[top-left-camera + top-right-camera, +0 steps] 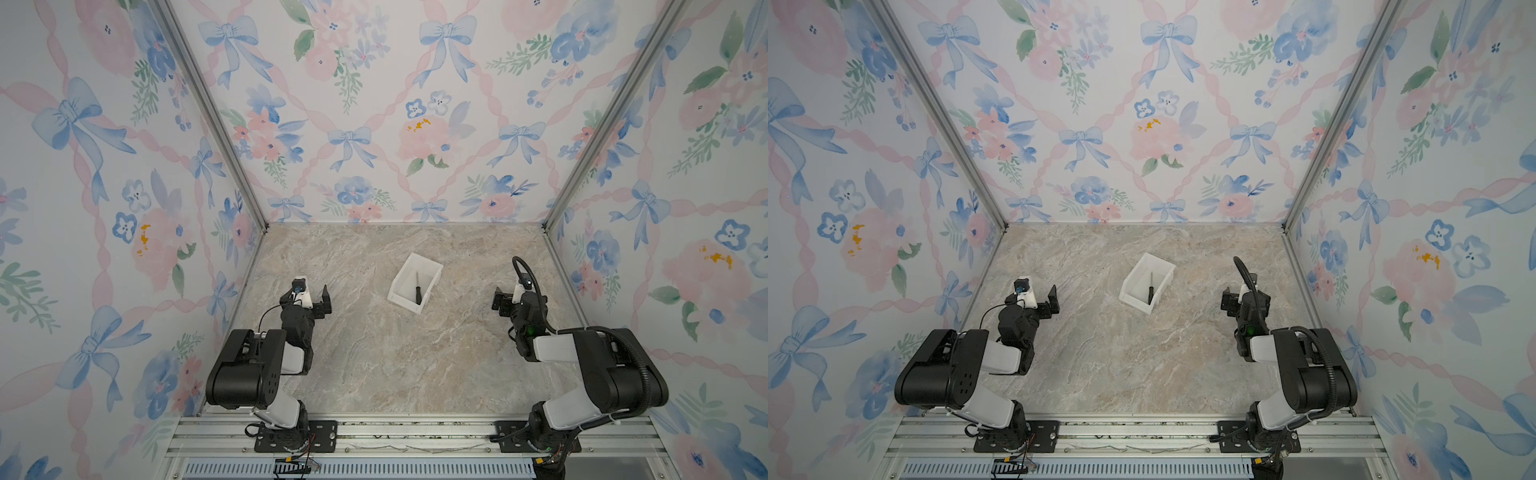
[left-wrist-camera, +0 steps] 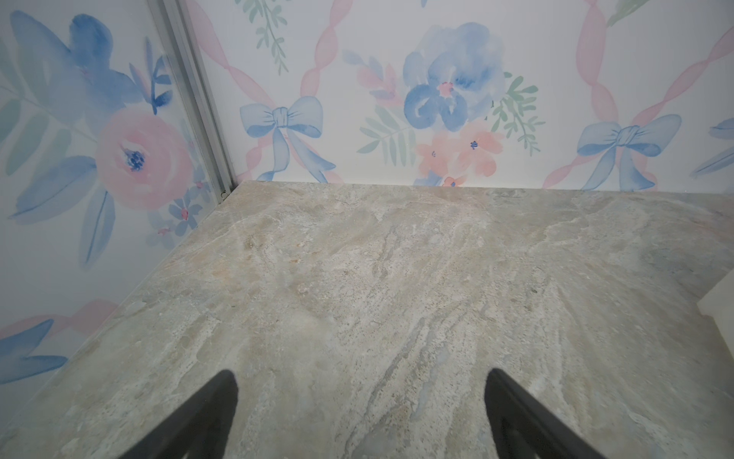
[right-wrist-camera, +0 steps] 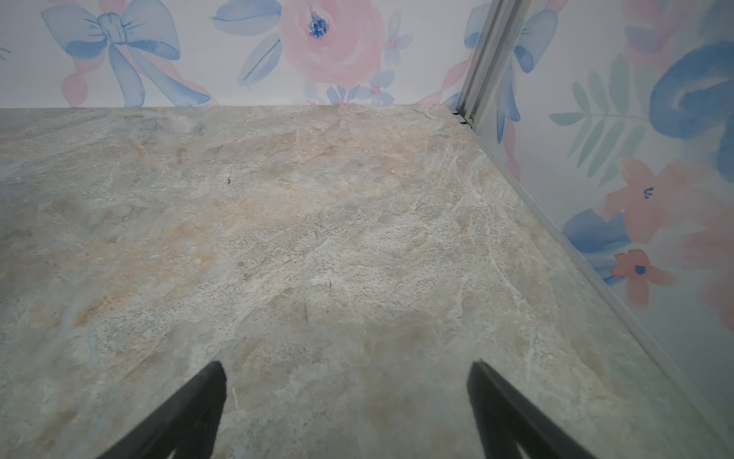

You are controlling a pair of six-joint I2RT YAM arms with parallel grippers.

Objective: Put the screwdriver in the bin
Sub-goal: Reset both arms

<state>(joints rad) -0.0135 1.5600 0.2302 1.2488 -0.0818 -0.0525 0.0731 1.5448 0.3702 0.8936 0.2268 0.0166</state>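
Marble-patterned table [image 1: 374, 365] between flowered walls: the job looks finished, as the screwdriver [image 1: 417, 291] already lies inside the bin [image 1: 404, 304].
Both top views show the screwdriver flat on the bin floor, with the handle toward the robot and the thin shaft pointing to the back wall. The left tool [image 2: 360, 381] and the right tool [image 3: 347, 371] are each spread wide and hold nothing. They hang low on either side, well apart from the bin. I judge that no further grasp is needed, only arms kept away from the bin.
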